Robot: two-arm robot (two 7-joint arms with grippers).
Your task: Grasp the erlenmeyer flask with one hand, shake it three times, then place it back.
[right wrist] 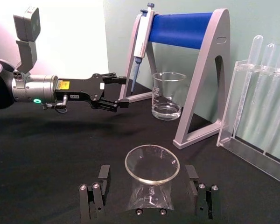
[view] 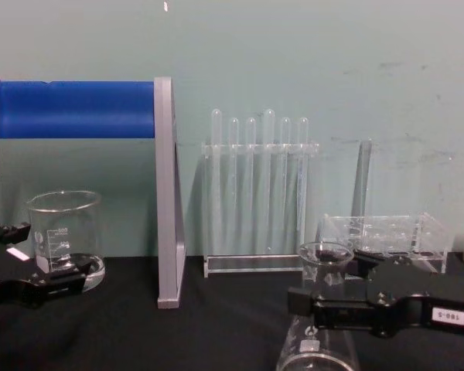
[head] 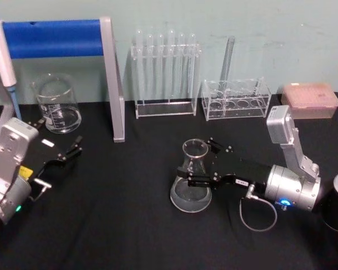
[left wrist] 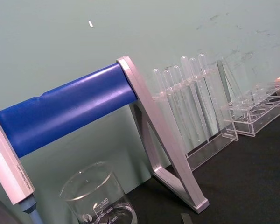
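Two spread fingers of the right gripper (head: 200, 163) are straddling the erlenmeyer flask (head: 189, 196), standing on the black table (head: 129, 225), without touching it. Closing on sloping glass is risking a slip or tip. The left gripper (head: 73, 149) is idling, spread, far left.

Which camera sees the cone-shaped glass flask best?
The head view: the erlenmeyer flask shows whole, rim to base, between the open jaws of the right gripper. The right wrist view looks down on its rim; the chest view cuts off its base. The left gripper sits apart.
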